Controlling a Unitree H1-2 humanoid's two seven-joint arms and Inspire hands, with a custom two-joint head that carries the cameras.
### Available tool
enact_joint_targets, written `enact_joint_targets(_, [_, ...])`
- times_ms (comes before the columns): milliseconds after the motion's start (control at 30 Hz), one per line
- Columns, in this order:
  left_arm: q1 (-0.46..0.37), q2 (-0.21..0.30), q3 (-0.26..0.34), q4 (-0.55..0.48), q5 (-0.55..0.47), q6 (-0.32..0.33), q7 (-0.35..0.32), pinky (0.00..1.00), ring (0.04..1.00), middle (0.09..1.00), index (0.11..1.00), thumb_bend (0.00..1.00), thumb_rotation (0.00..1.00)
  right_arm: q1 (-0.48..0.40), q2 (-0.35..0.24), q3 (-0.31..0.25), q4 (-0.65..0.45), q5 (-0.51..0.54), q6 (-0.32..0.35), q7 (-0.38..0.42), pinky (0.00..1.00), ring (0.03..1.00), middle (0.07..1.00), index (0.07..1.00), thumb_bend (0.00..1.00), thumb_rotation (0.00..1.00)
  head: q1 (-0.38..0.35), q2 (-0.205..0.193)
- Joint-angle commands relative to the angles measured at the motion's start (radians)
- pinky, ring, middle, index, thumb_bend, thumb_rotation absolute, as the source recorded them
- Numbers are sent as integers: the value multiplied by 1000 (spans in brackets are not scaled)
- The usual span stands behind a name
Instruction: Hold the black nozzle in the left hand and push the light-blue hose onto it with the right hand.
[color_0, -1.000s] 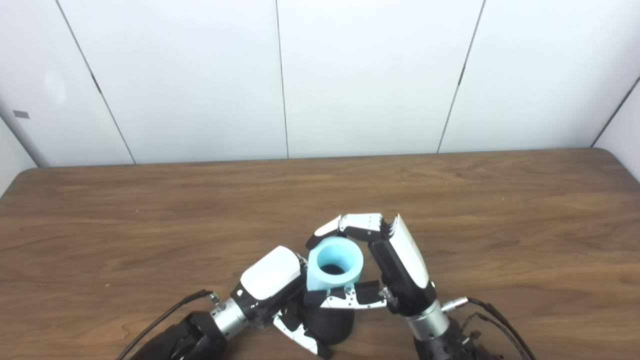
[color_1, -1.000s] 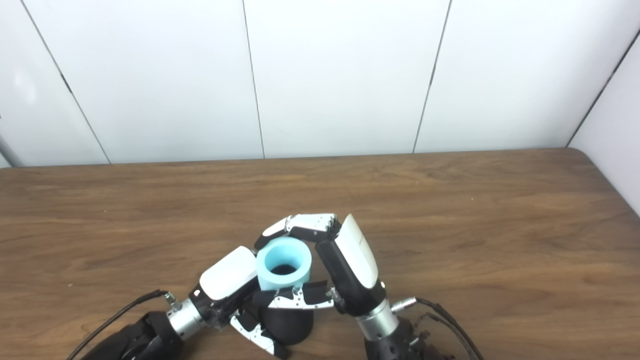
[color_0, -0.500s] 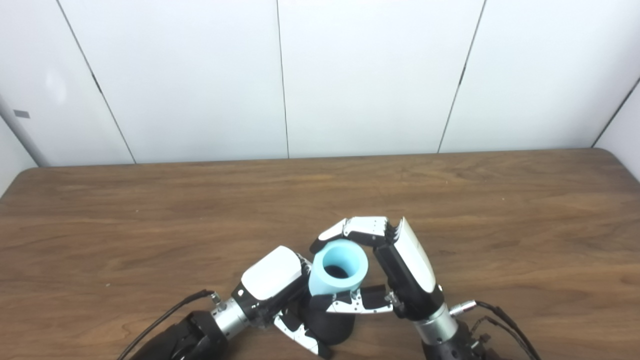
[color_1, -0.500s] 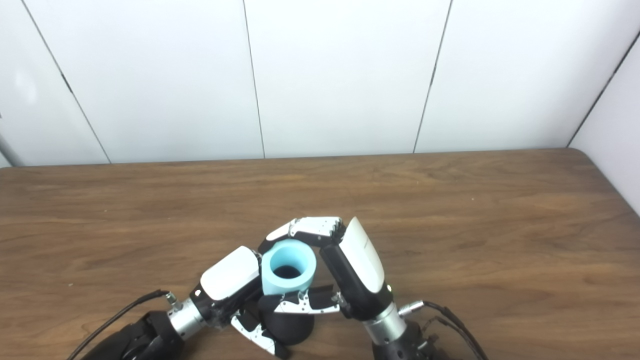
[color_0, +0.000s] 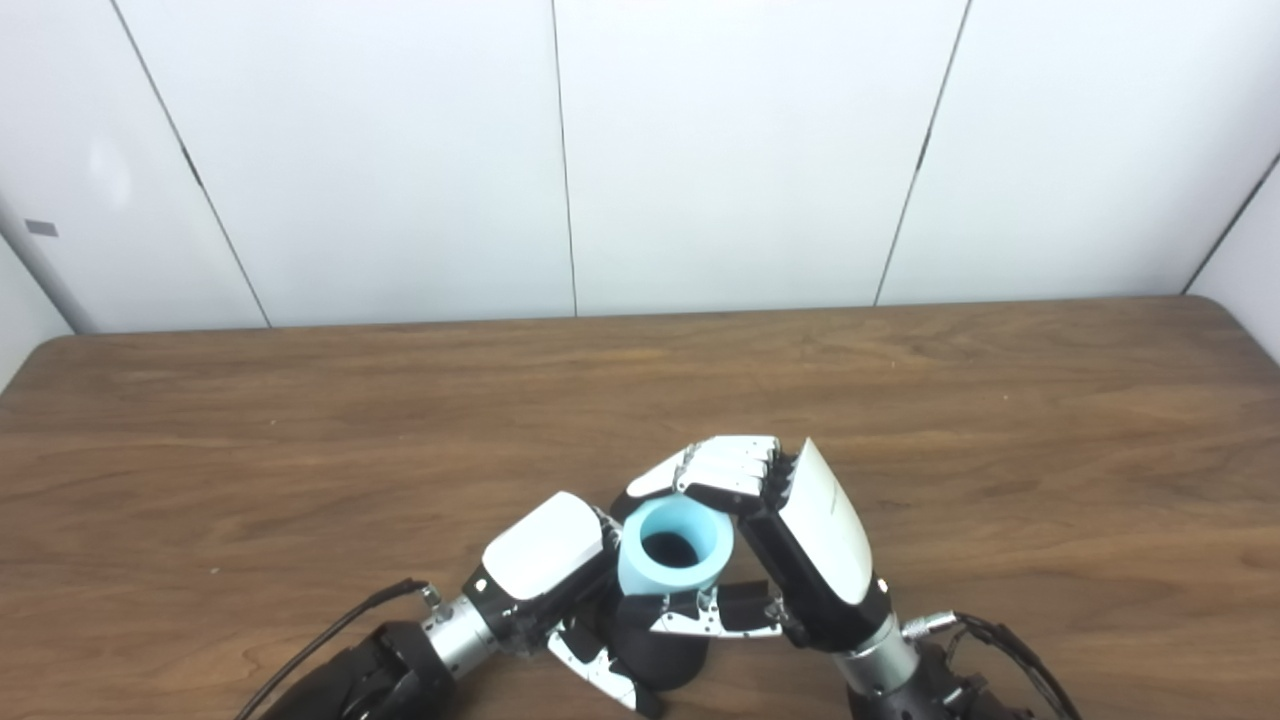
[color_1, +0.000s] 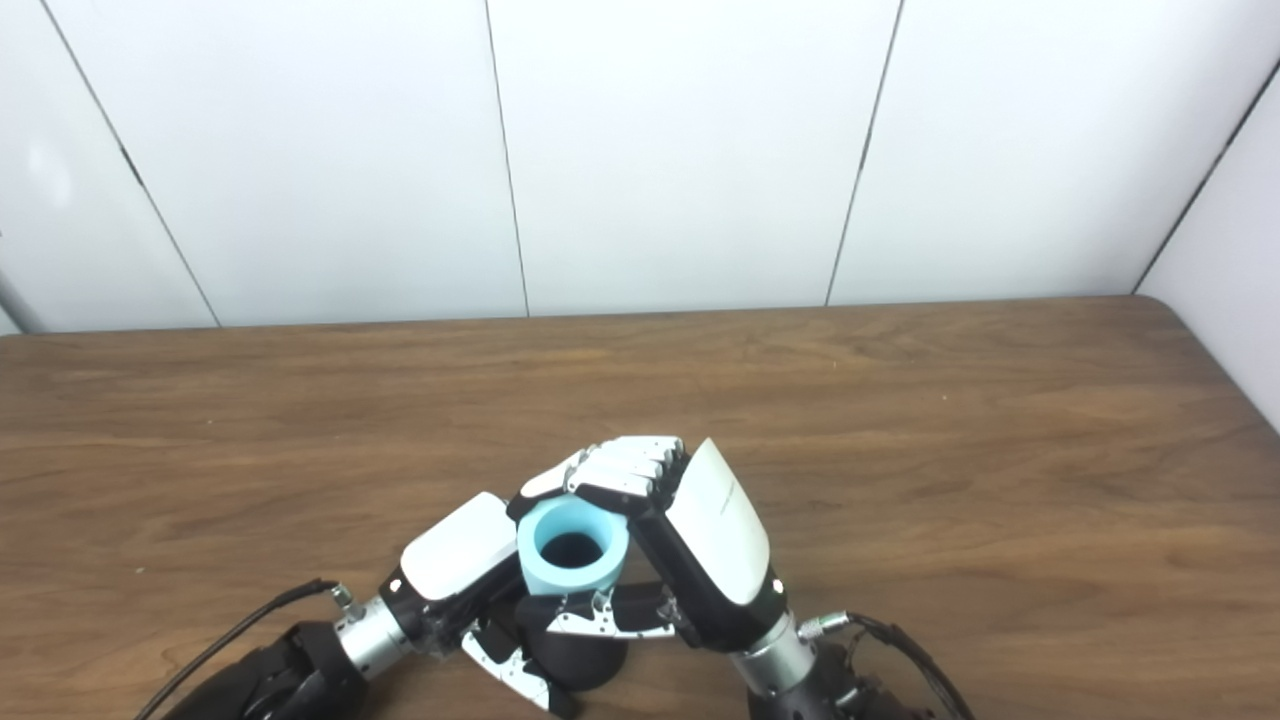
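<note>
Nearest the camera, low at the table's front edge, the left hand (color_0: 545, 570) is clenched around the black nozzle (color_0: 655, 650), whose rounded dark body shows below and between the two hands; only part of it is visible, so how deep it sits in that grasp is hard to tell. Just beyond, the right hand (color_0: 790, 550) grasps the light-blue hose (color_0: 672, 548) — fingers (color_0: 725, 470) curled over its far side, thumb across the near side — with the open mouth facing up toward the camera and its lower end meeting the nozzle. The join is hidden by the thumb, so whether the hose is seated cannot be told. To do the push well, the right hand should likely press straight down along the hose's axis while the left braces the nozzle firmly; any tilt could cock the soft sleeve and jam it. Beyond them the wooden table (color_0: 900, 400) runs back to the white wall panels (color_0: 740, 150).
</note>
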Motion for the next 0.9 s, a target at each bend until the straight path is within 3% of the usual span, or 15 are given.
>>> enact_joint_targets(0, [90, -12, -42, 68, 23, 7, -40, 210, 272, 400, 518, 514, 0, 16, -14, -1, -13, -26, 15, 103, 285, 385, 504, 546, 509, 0, -2, 0])
enact_joint_targets(267, [94, -16, -33, 62, 26, 7, -54, 209, 271, 399, 517, 513, 0, 24, 14, -40, -83, 21, 100, 264, 273, 377, 503, 546, 508, 0, 1, 1])
enact_joint_targets(367, [92, -17, -35, 63, 27, 7, -52, 193, 250, 465, 486, 522, 0, 17, 20, -54, -99, 19, 121, 308, 262, 372, 502, 550, 507, 0, 0, 2])
enact_joint_targets(467, [92, -18, -34, 61, 38, 7, -54, 208, 271, 408, 515, 515, 0, 9, 27, -65, -107, 22, 126, 338, 243, 363, 497, 554, 506, 0, 1, 2])
enact_joint_targets(867, [91, -18, -39, 66, 35, 7, -47, 219, 283, 405, 520, 514, 0, 9, 56, -85, -112, 23, 118, 390, 245, 365, 497, 553, 506, 0, 2, 4])
